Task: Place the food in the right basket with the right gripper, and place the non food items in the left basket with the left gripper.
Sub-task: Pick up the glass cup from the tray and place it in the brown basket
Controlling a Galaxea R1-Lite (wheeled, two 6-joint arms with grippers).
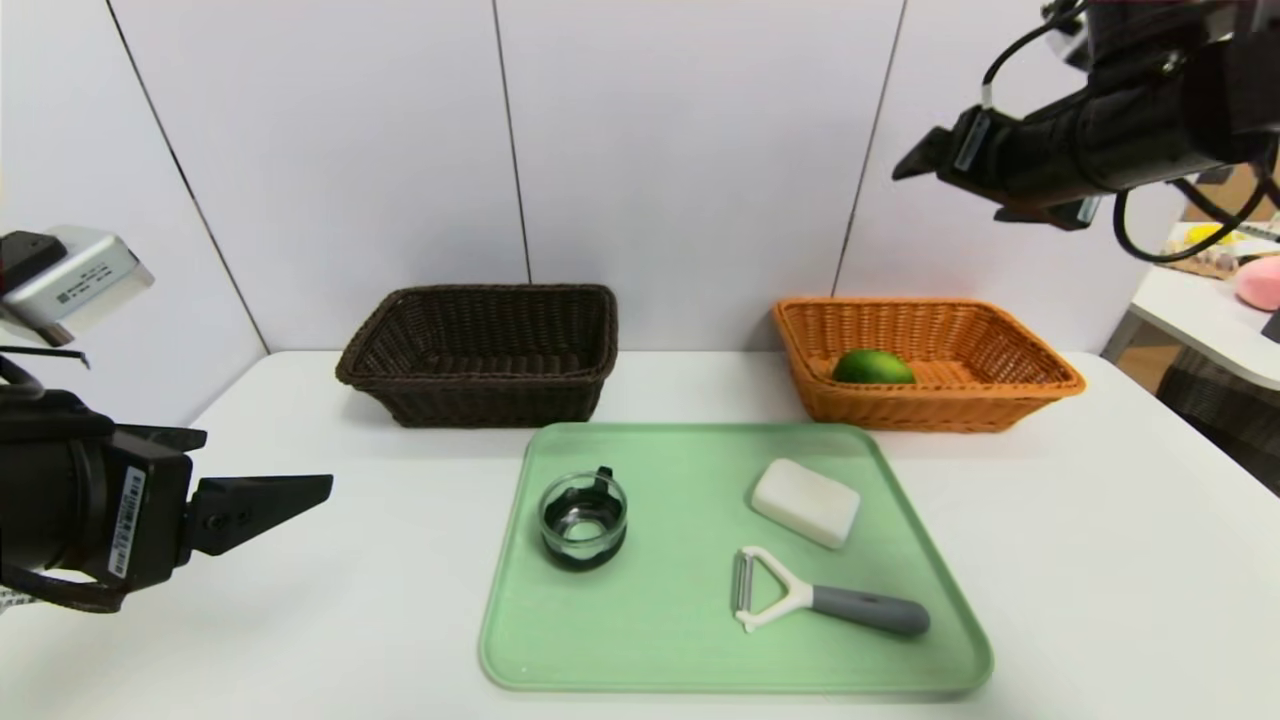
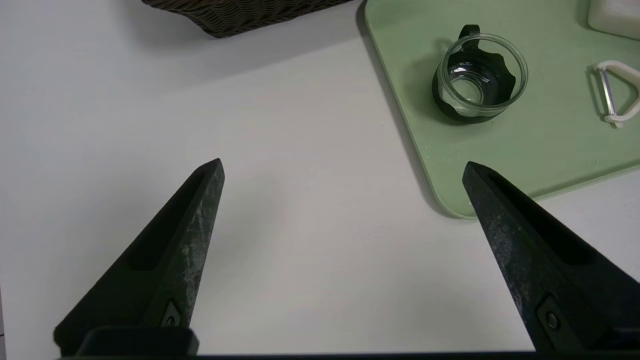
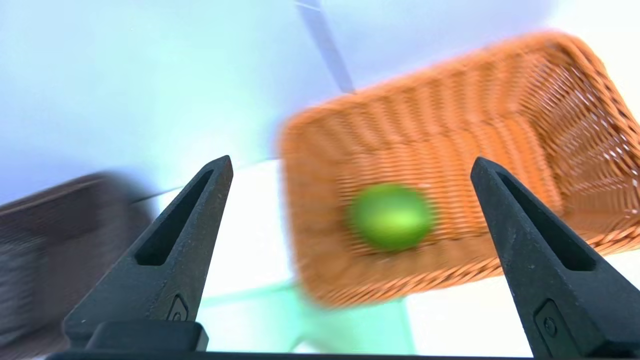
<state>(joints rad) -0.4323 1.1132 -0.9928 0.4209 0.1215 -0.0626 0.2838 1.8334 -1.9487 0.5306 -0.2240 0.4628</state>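
Observation:
The green fruit (image 1: 873, 368) lies inside the orange-tan right basket (image 1: 1040, 385); the right wrist view shows the fruit (image 3: 390, 216) on the basket floor (image 3: 500, 130). My right gripper (image 3: 350, 167) hangs open high above that basket, empty, at the head view's top right (image 1: 915, 160). On the green tray (image 1: 660, 640) sit a glass cup in a black holder (image 1: 583, 520), a white soap-like block (image 1: 806, 501) and a white peeler with a grey handle (image 1: 825, 597). My left gripper (image 2: 342, 170) is open over bare table left of the tray. The dark left basket (image 1: 480, 355) holds nothing visible.
A white wall stands right behind both baskets. A second table with coloured objects (image 1: 1225, 290) is at the far right. The tray's near-left corner (image 2: 457, 207) only lines up with one left fingertip (image 2: 472, 172) in the left wrist view.

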